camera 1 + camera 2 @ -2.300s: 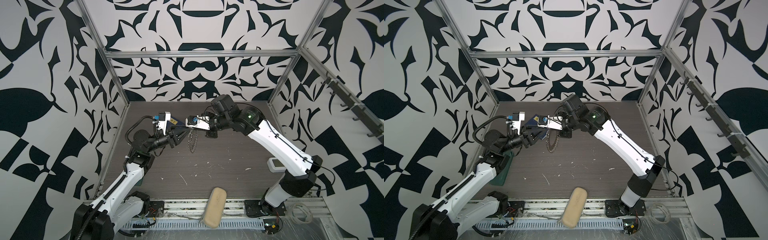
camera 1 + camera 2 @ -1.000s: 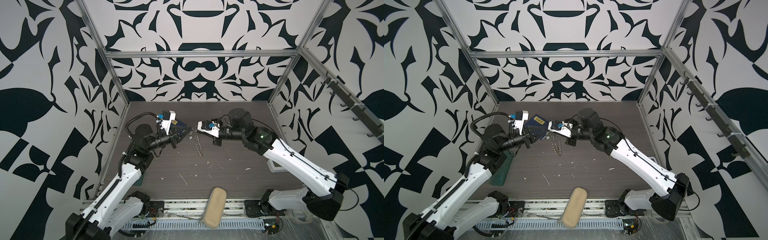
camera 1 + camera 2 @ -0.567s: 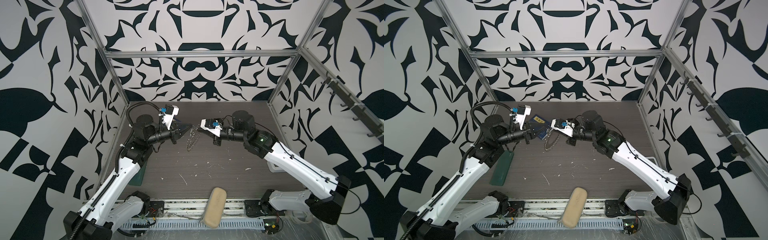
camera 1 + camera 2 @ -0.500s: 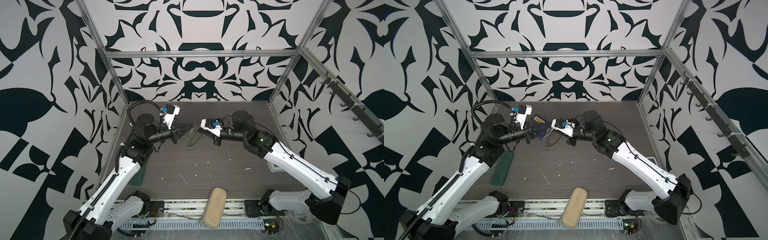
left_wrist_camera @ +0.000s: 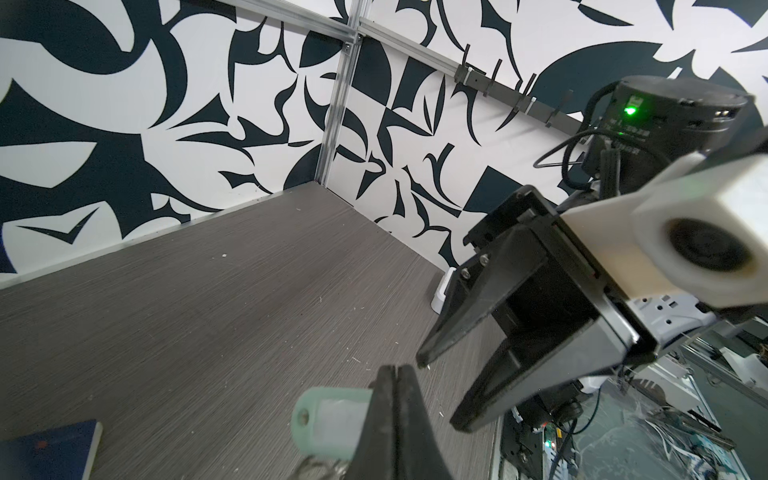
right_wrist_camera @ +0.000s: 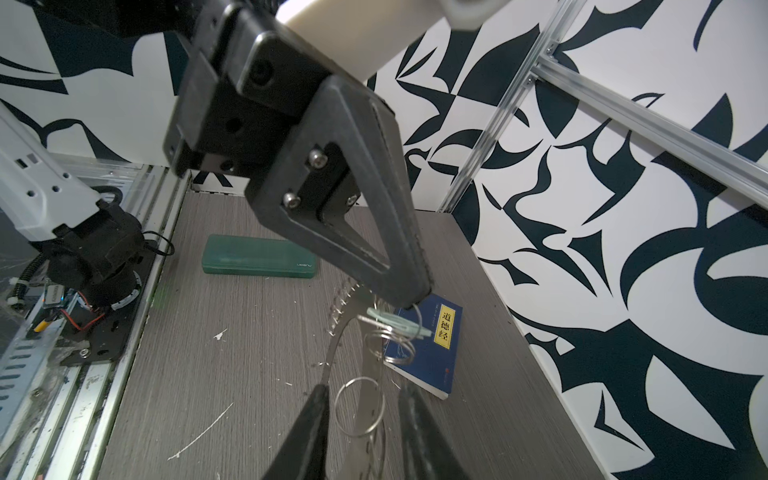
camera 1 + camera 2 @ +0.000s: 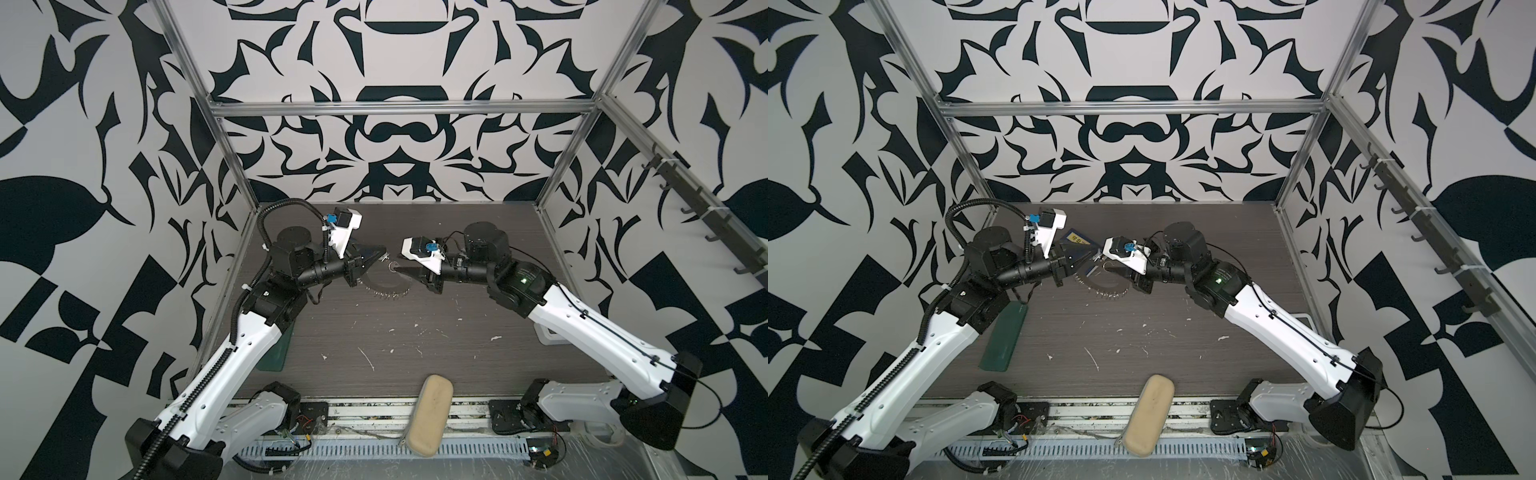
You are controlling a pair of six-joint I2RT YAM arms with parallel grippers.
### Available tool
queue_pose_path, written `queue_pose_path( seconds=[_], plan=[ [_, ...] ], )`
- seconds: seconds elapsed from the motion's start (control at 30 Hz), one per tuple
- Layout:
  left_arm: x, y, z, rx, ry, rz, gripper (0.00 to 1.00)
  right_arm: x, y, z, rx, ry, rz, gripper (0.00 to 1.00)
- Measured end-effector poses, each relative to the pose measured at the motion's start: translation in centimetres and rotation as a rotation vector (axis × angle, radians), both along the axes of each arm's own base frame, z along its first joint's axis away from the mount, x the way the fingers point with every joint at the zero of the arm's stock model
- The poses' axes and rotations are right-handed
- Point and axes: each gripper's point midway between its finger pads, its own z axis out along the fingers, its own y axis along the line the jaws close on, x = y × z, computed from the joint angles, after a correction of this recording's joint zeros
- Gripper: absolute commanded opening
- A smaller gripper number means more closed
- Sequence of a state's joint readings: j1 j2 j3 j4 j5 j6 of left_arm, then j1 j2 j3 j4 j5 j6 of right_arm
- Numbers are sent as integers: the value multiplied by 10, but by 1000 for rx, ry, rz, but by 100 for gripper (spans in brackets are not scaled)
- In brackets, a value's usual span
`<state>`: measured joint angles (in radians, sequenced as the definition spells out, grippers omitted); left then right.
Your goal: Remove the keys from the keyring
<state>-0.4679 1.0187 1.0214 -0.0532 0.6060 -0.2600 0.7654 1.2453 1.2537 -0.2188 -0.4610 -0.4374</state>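
Left gripper (image 5: 392, 374) pinched shut on the key tag (image 5: 328, 419); right gripper (image 6: 363, 390) jaws part-open, straddling the keyring (image 7: 385, 292), not clamping it, just 12 o'clock of worktop (image 7: 415, 345) centre. Risk: the unsupported ring swings on its split ring (image 6: 395, 347) and yanks the tag loose.

**Robotics laboratory test cell.** Panels printed with a bold black-and-white pattern (image 7: 395, 50) close in the bench on three sides. They are carried on a bare aluminium extrusion frame (image 7: 399, 109). Two white-and-black robot arms, left (image 7: 249, 345) and right (image 7: 590, 328), stand on black base plates (image 7: 314, 417) along the front edge of a grey wood-grain tabletop (image 7: 415, 357). A slotted cable duct (image 7: 357, 451), loose wiring and a small exposed circuit board (image 7: 1260, 453) lie in front of the bases. A white camera housing (image 7: 344, 232) sits on each wrist, and a green status light (image 5: 631, 110) glows on a joint of the right arm. A hook rail (image 5: 498, 89) lines the right-hand wall.
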Motion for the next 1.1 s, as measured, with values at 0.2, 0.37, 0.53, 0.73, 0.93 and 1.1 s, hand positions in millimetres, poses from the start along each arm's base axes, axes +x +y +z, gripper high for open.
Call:
queue_pose_path(
  seconds=[0.2, 0.37, 0.53, 0.73, 0.93, 1.1],
  plan=[
    [5, 2, -4, 11, 12, 29, 0, 4, -2, 4, 33, 40, -44, 37],
    [7, 3, -6, 18, 20, 45, 0, 5, -8, 8, 50, 49, -82, 38],
    [10, 4, -12, 33, 39, 69, 0, 8, -12, 13, 63, 50, -118, 38],
    [13, 1, -12, 45, 47, 84, 0, 8, -12, 7, 60, 61, -147, 55],
    [11, -2, -18, 66, 61, 89, 0, 4, -6, -4, 44, 71, -158, 57],
    [10, -4, -22, 78, 72, 90, 0, 8, -5, 2, 63, 39, -196, 57]
  ],
)
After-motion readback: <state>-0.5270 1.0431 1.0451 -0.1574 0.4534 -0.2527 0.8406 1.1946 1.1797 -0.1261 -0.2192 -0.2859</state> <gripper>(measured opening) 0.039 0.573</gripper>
